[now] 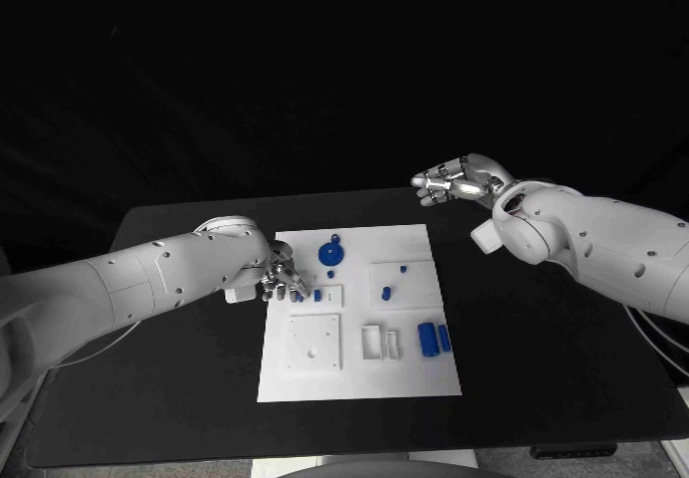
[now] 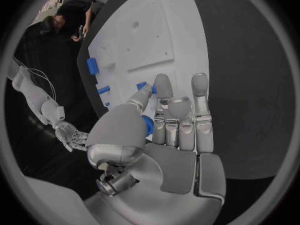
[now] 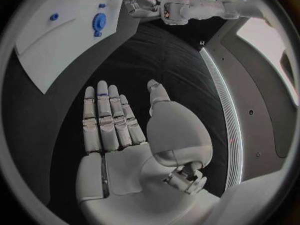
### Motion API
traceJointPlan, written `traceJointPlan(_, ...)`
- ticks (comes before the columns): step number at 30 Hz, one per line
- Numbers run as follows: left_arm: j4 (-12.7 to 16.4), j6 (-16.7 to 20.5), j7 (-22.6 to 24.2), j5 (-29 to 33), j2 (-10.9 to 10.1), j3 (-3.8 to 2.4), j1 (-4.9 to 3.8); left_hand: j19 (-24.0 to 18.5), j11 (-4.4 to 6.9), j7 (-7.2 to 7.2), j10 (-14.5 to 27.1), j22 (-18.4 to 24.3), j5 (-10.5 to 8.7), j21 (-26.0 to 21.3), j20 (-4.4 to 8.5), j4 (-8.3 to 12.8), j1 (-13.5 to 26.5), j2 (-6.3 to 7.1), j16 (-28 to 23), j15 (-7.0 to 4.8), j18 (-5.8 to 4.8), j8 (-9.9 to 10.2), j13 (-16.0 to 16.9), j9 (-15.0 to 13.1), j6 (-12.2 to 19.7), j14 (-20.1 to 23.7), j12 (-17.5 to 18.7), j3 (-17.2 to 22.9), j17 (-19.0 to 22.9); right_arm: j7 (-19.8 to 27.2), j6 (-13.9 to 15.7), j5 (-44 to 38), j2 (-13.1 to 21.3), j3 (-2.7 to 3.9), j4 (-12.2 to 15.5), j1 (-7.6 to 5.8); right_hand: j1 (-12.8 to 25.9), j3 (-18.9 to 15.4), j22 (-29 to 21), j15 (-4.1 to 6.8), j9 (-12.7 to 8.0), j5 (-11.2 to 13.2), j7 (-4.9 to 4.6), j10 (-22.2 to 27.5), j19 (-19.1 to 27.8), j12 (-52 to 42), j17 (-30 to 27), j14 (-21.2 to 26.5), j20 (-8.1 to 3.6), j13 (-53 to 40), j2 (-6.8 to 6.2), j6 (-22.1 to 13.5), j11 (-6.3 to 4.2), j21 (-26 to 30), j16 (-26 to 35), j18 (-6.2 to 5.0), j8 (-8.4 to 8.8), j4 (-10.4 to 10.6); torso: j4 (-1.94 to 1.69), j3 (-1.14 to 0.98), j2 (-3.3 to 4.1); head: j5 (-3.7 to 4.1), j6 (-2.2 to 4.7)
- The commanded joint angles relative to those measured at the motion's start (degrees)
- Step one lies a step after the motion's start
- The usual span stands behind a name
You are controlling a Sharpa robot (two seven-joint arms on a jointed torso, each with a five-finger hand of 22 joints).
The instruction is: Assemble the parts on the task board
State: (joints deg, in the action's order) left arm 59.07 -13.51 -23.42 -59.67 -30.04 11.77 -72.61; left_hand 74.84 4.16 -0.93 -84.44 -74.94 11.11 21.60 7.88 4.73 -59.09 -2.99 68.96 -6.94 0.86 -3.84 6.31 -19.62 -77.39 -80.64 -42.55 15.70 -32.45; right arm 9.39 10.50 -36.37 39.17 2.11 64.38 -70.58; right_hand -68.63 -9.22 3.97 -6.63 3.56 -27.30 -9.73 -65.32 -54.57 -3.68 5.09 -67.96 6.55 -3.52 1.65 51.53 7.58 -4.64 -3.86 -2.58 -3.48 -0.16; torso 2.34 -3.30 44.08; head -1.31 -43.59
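Observation:
The white task board [image 1: 359,373] lies in the middle of the black table. My left hand [image 1: 277,279] hovers over the board's left edge and pinches a small blue part [image 2: 148,125] between thumb and fingers; the part's tip [image 1: 298,295] shows below the fingertips. Just beside it, another small blue part [image 1: 316,295] stands in a square recess. A round blue gear-like part [image 1: 331,253] lies further back on the board. My right hand [image 1: 460,182] is raised beyond the board's far right corner, and its fingers [image 3: 106,120] are close together with nothing in them.
Two blue cylinders [image 1: 434,339] lie side by side near the board's right edge. A blue peg [image 1: 386,293] stands in the middle right. White blocks [image 1: 376,342] and a square plate [image 1: 315,343] sit at the front. Bare black table [image 1: 158,398] surrounds the board.

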Motion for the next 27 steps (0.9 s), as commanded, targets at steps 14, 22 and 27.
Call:
traceJointPlan(14, -0.3, -0.5, -0.9, -0.2, -0.1, 0.18, 0.33, 0.4, 0.75, -0.19, -2.4, -1.0, -0.39, -0.4, 0.00, -0.3, -0.2, 0.90, -0.4, -0.06, -0.54, 0.0, 0.1, 0.1, 0.4, -0.5, 0.4, -0.4, 0.1, 0.4, -0.8, -0.2, 0.0, 0.03, 0.1, 0.03, 0.4, 0.1, -0.1, -0.09, -0.1, -0.4, -0.12, 0.3, 0.4, 0.2, -0.1, 0.4, 0.13, 0.1, 0.02, -0.3, 0.02, 0.1, 0.3, 0.44, 0.06, -0.3, 0.00, 0.03, 0.01, -0.08, -0.08)
traceJointPlan(22, -0.4, -1.1, -1.6, -0.4, -0.3, 0.19, 0.33, 0.4, 0.75, -0.22, -2.4, -1.1, -5.92, -0.5, -0.02, -2.3, 1.1, 1.42, -0.4, -0.05, -0.55, 0.0, 0.2, 0.2, 0.1, -0.4, 0.4, -2.5, 0.3, 0.4, -0.8, -0.2, 0.0, 0.03, 0.1, 0.03, 0.4, 0.1, -0.1, -0.09, -0.1, -0.4, -0.12, 0.3, 0.4, 0.2, -0.1, 0.4, 0.13, 0.1, 0.02, -0.3, 0.02, 0.1, 0.3, 0.44, 0.06, -0.3, -0.03, 0.02, 0.02, -0.05, -0.14)
traceJointPlan(27, -0.4, -0.9, -1.5, -0.5, -0.3, 0.19, 0.33, 0.4, 0.71, -0.11, -2.4, -1.1, -8.35, -0.5, 0.11, -4.5, 3.1, 2.35, -0.5, -0.11, -0.61, 0.0, 0.1, 0.3, -0.2, -0.4, 0.5, -4.8, 0.3, 0.4, -0.8, -0.2, 0.0, 0.03, 0.1, 0.03, 0.4, 0.1, -0.1, -0.09, -0.1, -0.4, -0.12, 0.3, 0.4, 0.2, -0.1, 0.4, 0.13, 0.1, 0.02, -0.3, 0.02, 0.1, 0.3, 0.44, 0.06, -0.3, 0.00, 0.02, 0.01, -0.06, -0.15)
